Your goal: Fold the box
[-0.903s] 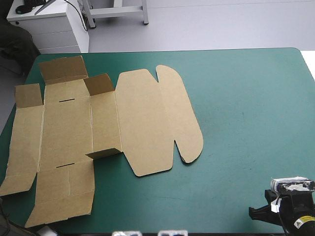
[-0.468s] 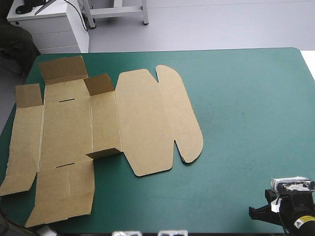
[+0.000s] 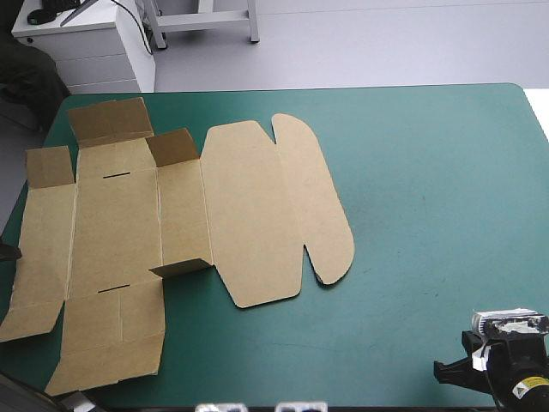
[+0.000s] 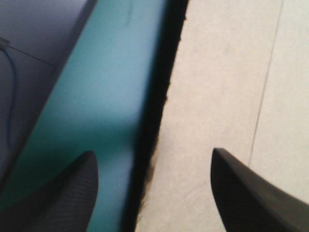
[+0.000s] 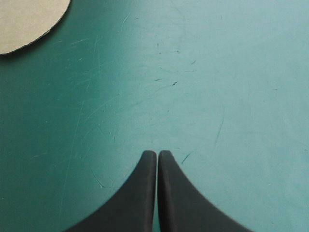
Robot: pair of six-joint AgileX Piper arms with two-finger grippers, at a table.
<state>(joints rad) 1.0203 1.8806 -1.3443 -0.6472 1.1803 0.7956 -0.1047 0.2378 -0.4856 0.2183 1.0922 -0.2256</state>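
Box (image 3: 249, 215): brown sheet, largely flat on desk (image 3: 429, 172). Left pincer (image 4: 152, 152): spread open, empty, box's edge between its fingers (image 4: 63, 193). Right pincer (image 5: 157, 153): closed, empty; box's rounded flap well ahead. Step: first approach. Next: probably close on that edge, lift a wall.

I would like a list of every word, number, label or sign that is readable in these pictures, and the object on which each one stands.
No text is readable in any view.
Box: plain brown board, no print visible.
Yellow sticker on the right arm, high view: it has a dark marking, too small to read.
Teal-green cover: only scratches, no writing.
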